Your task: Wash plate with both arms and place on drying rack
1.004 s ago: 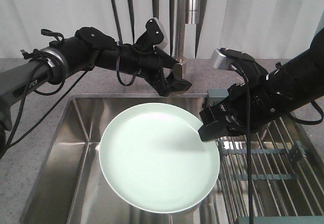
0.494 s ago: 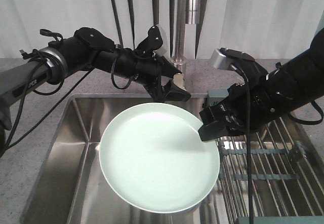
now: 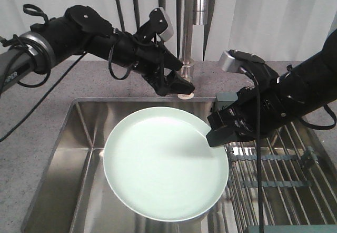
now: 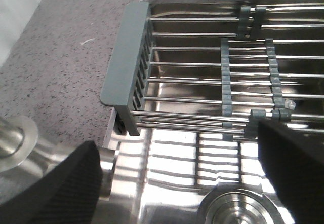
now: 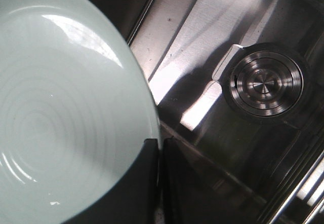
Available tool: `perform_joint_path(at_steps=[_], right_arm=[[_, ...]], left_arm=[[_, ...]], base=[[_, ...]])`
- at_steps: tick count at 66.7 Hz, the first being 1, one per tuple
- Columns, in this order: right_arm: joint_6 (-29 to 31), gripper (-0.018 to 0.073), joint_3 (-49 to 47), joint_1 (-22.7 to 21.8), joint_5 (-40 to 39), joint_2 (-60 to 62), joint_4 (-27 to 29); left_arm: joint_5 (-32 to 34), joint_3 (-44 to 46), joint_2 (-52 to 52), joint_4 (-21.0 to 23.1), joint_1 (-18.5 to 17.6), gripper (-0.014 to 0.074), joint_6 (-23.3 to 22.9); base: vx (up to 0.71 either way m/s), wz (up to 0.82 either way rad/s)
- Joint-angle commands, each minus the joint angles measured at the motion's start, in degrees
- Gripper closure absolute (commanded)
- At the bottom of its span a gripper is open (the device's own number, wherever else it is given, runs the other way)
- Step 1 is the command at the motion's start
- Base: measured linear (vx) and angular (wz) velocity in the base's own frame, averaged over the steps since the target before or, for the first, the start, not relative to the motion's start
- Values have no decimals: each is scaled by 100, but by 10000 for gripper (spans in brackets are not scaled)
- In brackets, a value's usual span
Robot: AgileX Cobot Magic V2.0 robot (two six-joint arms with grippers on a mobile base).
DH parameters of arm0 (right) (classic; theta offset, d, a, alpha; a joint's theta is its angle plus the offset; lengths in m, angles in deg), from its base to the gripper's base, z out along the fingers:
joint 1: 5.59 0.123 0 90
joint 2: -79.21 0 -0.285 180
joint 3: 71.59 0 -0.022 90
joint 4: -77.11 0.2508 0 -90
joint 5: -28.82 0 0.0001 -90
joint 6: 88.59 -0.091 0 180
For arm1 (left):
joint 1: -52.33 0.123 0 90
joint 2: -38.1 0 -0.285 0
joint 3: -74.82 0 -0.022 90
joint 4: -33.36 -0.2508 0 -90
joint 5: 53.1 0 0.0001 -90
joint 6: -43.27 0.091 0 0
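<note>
Broadly, the sink carries the drying rack across its right side. Over the basin hangs the plate, face up, probably for rinsing; the right claw pinches its rim. The left claw, spread and empty, has risen and drawn back to the left since a second ago, while the plate hasn't moved.

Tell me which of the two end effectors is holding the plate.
The right end effector, shut on the rim of the pale green plate above the sink. The left end effector is open and empty, near the faucet base.
</note>
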State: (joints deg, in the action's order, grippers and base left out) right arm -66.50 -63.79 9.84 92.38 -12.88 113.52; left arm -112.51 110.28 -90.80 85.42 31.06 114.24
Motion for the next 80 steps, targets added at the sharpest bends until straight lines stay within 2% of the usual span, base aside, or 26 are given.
perform_joint_path(at_steps=[1,12,17,19,20,26,32,39,57,66,80], right_arm=[[50,568,-152,-14,-86,223,244],[50,568,-152,-14,-86,223,244],[50,568,-152,-14,-86,223,244],[50,568,-152,-14,-86,223,244],[50,568,-152,-14,-86,223,244],[50,568,-152,-14,-86,223,244],[50,568,-152,-14,-86,223,244],[50,568,-152,-14,-86,223,244],[50,568,-152,-14,-86,223,244],[50,568,-152,-14,-86,223,244],[50,568,-152,-14,-86,223,244]], left_arm=[[313,196,628,-371,-33,6,-1015],[409,196,1007,-1631,-19,6,-2632],[344,196,1167,-2323,-19,6,-3595],[301,196,1226,-2632,-19,6,-4145],[279,196,1258,-2789,-19,6,-4254],[67,196,1460,-3894,-19,6,-5573],[-192,105,1689,-4593,-19,6,-6371],[-202,-405,2114,-4701,-19,6,-6568],[978,-2666,3810,-4711,12,6,-6618],[1329,-3672,4557,-4704,240,6,-6711],[1431,-4831,5560,-4710,786,6,-6769]], base=[[0,0],[0,0],[0,0],[0,0],[0,0],[0,0],[0,0],[0,0],[0,0],[0,0],[0,0]])
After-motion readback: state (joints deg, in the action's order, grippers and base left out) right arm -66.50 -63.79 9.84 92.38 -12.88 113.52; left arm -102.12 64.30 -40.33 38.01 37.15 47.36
